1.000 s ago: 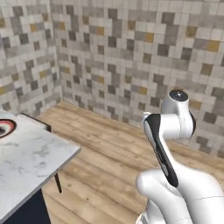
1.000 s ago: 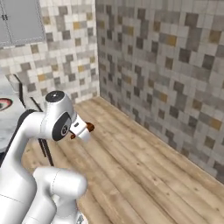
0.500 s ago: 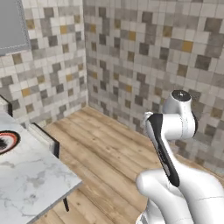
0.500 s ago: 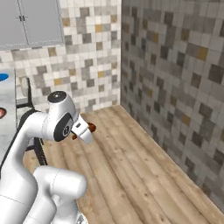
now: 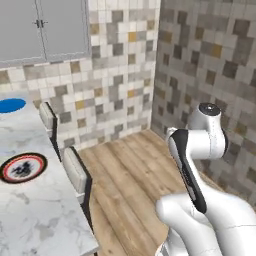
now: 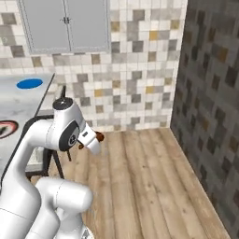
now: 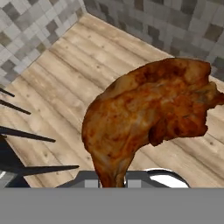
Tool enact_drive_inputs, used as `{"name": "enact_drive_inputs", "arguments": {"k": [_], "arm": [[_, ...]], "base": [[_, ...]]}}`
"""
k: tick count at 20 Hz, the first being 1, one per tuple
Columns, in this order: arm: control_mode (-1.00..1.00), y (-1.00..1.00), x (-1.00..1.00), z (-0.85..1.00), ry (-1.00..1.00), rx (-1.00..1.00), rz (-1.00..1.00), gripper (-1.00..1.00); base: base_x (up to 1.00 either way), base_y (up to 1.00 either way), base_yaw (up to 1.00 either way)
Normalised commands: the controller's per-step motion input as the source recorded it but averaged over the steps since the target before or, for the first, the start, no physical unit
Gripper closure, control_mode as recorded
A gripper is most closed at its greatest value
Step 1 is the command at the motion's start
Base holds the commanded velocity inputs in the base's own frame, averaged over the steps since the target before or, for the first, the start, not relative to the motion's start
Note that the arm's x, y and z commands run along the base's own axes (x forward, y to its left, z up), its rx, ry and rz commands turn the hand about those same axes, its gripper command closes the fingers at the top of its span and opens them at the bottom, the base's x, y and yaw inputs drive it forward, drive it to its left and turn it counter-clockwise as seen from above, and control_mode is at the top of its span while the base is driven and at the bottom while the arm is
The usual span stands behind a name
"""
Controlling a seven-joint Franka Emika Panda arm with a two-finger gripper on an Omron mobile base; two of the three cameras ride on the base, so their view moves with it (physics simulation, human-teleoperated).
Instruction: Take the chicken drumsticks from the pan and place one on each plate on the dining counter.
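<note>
We show the arm in transit with its load, over the wooden floor (image 6: 140, 177) and not yet over the counter (image 5: 30, 210). The jaws, seen at the gripper (image 6: 93, 138) in the right base view, are closed nearly to their limit on one reddish-brown chicken drumstick (image 7: 148, 118). In the hand view its thin bone end descends between the two finger tips at the lower edge, while the thick meaty end rises upward and to the right in that view. The long axis of the drumstick thus runs roughly across the direction in which the hand looks.

The relation that governs the coming move is this: both plates lie to the robot's left of the held drumstick, well apart from it. In the left base view the red-rimmed plate (image 5: 22, 167) rests on the white marble counter near its chair-side edge, and the blue plate (image 5: 11, 105) lies farther along the same slab, toward the tiled wall (image 5: 115, 75). Two grey chairs (image 5: 75, 172) stand against the counter edge, between the arm and the plates.

We judge that the red-rimmed plate is the nearer target and that the hand must swing or be carried leftward over the chair backs before it can descend. Both plates appear bare, so we take neither placement to be complete. The pan and the second drumstick cannot be located from here.
</note>
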Motion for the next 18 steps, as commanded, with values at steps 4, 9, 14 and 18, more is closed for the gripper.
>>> {"name": "enact_drive_inputs", "arguments": {"k": [4,9,14,18], "arm": [[1.00,0.00,0.00,0.00,0.00,0.00,0.00,1.00],[1.00,0.00,0.00,0.00,0.00,0.00,0.00,1.00],[1.00,0.00,0.00,0.00,0.00,0.00,0.00,1.00],[1.00,0.00,0.00,0.00,0.00,0.00,0.00,1.00]], "base": [[0.71,-0.12,0.78],[0.59,-0.18,0.80],[0.41,-0.19,0.87],[0.30,-0.22,0.87]]}}
